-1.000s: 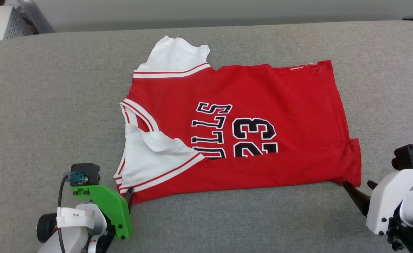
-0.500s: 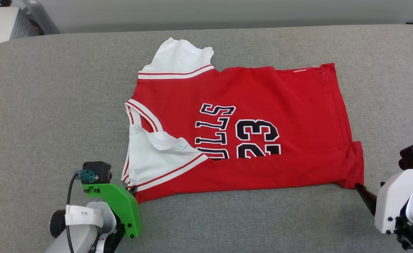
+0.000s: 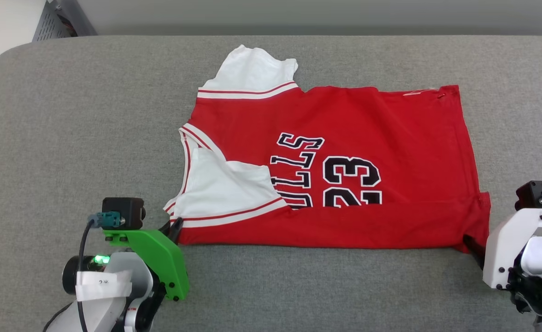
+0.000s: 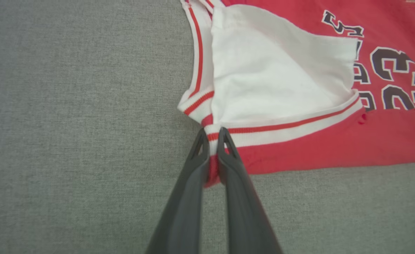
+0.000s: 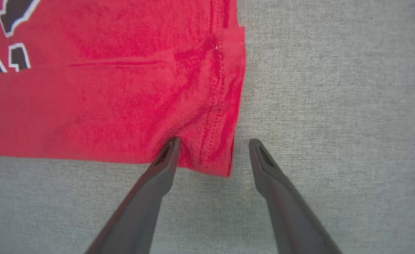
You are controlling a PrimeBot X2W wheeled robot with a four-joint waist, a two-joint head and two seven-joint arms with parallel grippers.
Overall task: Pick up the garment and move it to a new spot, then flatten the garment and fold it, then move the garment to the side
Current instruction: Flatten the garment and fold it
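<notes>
The garment (image 3: 344,138), a red jersey with white sleeves and black "BULLS 23" print, lies sideways on the grey table, its near long edge folded over. My left gripper (image 3: 174,229) is at the near left corner. In the left wrist view, my left gripper (image 4: 212,137) is shut on the striped trim of the garment (image 4: 281,70) beside the near white sleeve. My right gripper (image 3: 471,243) is at the near right hem corner. There my right gripper (image 5: 212,143) stands open astride the corner of the garment (image 5: 122,88), one fingertip (image 5: 170,148) against the red cloth and the other on bare table.
The grey fabric-covered table (image 3: 68,115) spreads wide on every side of the jersey, with a rounded far left corner. A grey perforated cabinet (image 3: 52,23) stands beyond that corner. A pale wall runs behind the far edge.
The head camera has shifted, so the picture slid right. My left gripper has shut on the trim corner, and the near sleeve now lies flatter. My right gripper has closed in on the hem corner.
</notes>
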